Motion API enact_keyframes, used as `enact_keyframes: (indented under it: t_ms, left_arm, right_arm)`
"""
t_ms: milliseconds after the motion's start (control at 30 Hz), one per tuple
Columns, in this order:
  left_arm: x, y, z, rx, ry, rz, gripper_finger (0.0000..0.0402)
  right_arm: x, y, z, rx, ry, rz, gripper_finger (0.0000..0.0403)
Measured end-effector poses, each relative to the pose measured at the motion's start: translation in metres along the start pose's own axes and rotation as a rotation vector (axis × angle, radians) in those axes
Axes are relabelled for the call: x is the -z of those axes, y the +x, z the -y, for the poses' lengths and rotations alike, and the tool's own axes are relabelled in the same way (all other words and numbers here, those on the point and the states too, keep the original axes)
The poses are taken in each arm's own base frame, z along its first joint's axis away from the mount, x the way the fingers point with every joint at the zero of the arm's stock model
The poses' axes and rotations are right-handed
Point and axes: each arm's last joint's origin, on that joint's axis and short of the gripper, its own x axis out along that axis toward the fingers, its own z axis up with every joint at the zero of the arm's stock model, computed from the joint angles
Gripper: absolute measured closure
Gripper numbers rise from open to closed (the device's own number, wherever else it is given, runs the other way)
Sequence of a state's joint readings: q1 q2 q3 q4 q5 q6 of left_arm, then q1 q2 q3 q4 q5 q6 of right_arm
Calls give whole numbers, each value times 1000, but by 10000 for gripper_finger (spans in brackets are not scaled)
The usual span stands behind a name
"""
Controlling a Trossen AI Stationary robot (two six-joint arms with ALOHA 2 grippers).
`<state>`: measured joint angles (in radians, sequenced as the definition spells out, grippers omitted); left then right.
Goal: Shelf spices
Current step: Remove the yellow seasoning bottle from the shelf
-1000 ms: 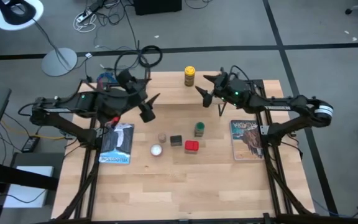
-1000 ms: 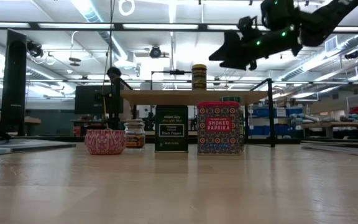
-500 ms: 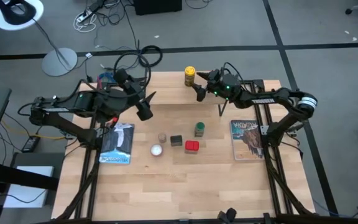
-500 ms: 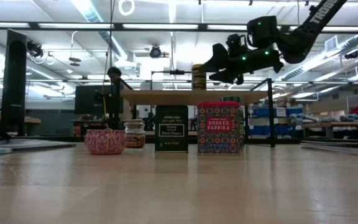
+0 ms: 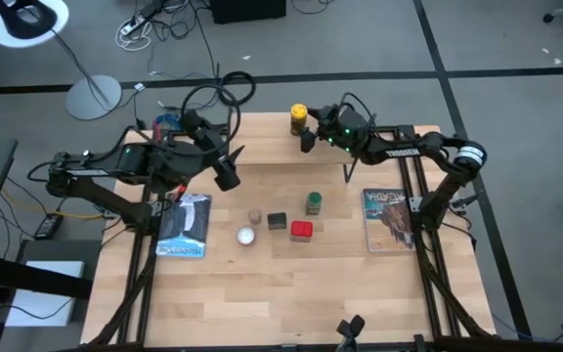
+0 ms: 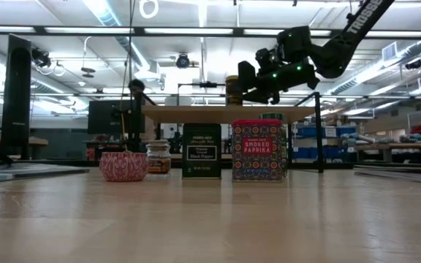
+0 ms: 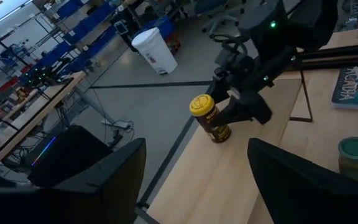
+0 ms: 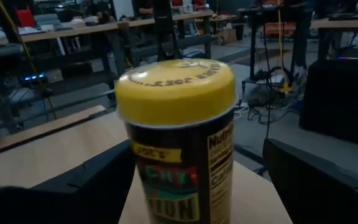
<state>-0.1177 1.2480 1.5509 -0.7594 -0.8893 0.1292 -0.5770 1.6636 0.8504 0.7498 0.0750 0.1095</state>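
Observation:
The yellow jar (image 5: 298, 119) stands upright on the shelf (image 6: 196, 113), a light-wood plank on thin black legs at the table's far side. My right gripper (image 5: 309, 134) is open and level with the jar. Its fingers stand on either side of the jar (image 8: 176, 130) with gaps showing. On the tabletop stand the black tin (image 5: 278, 221), the red tin (image 5: 301, 231), the green-capped jar (image 5: 314, 202) and the small brownish jar (image 5: 255, 215). My left gripper (image 5: 228, 168) hovers open above the table's left part, away from all of them.
A book (image 5: 184, 225) lies at the table's left and another book (image 5: 389, 217) at its right. A small pink-patterned bowl (image 5: 245, 235) sits next to the brownish jar. The shelf's black legs (image 5: 348, 172) stand behind the green-capped jar. The near half of the tabletop (image 5: 281, 293) is bare wood.
My right gripper has moved down and toward the table's far left, from well right of the yellow jar to the jar itself, with its fingers now on either side of it. The jar and the other containers have stayed in place.

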Motion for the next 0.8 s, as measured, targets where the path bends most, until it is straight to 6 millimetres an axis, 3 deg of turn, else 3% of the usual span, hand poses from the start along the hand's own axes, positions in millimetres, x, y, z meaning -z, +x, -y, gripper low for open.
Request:
enact_keyframes:
  t_ms: [267, 633, 800]
  left_arm:
    - [0, 0, 0, 4, -7, 0, 114]
    - [0, 0, 1, 29, -12, 3, 115]
    - [0, 0, 1, 29, -19, 2, 117]
  right_arm:
    - [-4, 7, 0, 2, -8, 5, 84]
    - [-4, 7, -3, -4, -7, 10, 200]
    - [-7, 5, -11, -45, -7, 23, 203]
